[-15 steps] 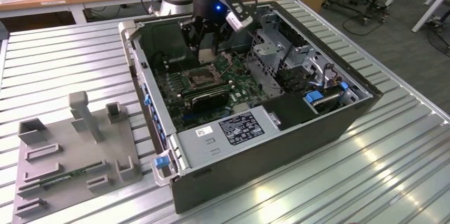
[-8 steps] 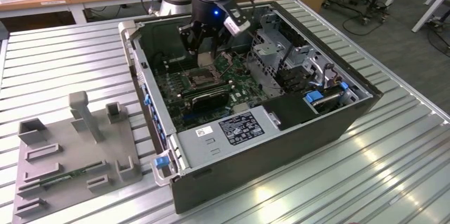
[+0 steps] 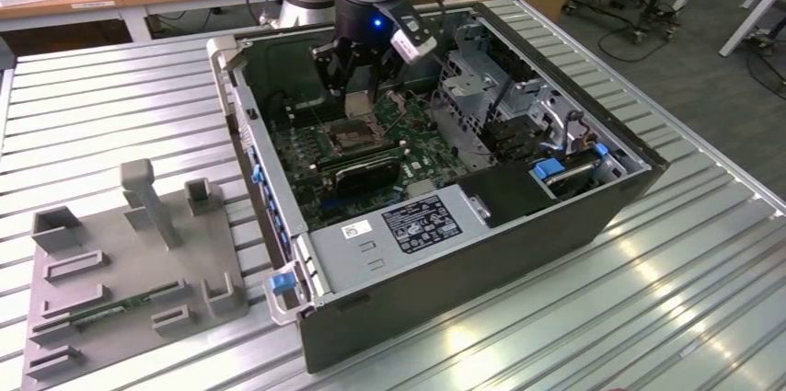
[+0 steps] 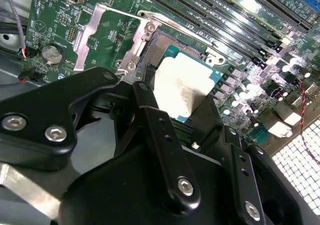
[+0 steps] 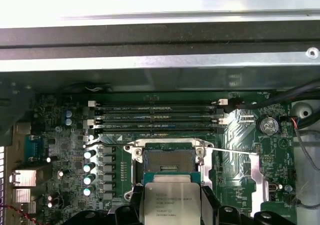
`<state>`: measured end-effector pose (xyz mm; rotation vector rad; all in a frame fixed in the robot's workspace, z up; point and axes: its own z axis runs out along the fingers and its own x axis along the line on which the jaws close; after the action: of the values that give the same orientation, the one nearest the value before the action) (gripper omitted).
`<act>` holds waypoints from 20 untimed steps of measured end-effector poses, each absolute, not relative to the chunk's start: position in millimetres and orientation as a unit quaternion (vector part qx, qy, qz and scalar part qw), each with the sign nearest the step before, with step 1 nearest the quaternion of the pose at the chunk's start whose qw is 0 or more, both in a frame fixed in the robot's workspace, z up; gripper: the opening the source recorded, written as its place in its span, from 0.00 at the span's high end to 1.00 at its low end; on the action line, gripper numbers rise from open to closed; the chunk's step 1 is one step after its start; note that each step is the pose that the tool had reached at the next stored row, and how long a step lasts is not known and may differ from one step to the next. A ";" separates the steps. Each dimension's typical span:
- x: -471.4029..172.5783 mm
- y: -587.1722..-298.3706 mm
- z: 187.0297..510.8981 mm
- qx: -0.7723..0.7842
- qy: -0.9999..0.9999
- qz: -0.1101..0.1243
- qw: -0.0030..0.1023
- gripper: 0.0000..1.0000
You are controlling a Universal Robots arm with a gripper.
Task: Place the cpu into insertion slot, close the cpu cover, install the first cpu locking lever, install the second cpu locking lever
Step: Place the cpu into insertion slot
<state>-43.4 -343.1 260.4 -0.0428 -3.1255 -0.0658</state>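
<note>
The 2 fingers (image 4: 156, 130) pinch the cpu (image 5: 171, 204) between them, above the open insertion slot (image 5: 168, 158).

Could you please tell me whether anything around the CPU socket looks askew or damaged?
Nothing stands out: the gripper holds the cpu with its edges square to the open insertion slot, and no damage shows there.

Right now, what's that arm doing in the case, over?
Gripper shut on the small pale square cpu. Held over the dark silver-rimmed square insertion slot, not seated. Thin silvery cpu cover lies open; nothing blocking.
</note>
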 end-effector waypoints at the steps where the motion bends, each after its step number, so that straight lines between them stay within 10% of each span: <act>1: -43.4 -343.1 260.3 -0.017 -1.000 -0.021 0.007 0.46; 20: -43.4 -343.0 258.3 -0.093 -0.995 -0.022 0.006 0.46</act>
<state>-43.4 -343.0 258.3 -0.2907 -3.1156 -0.0676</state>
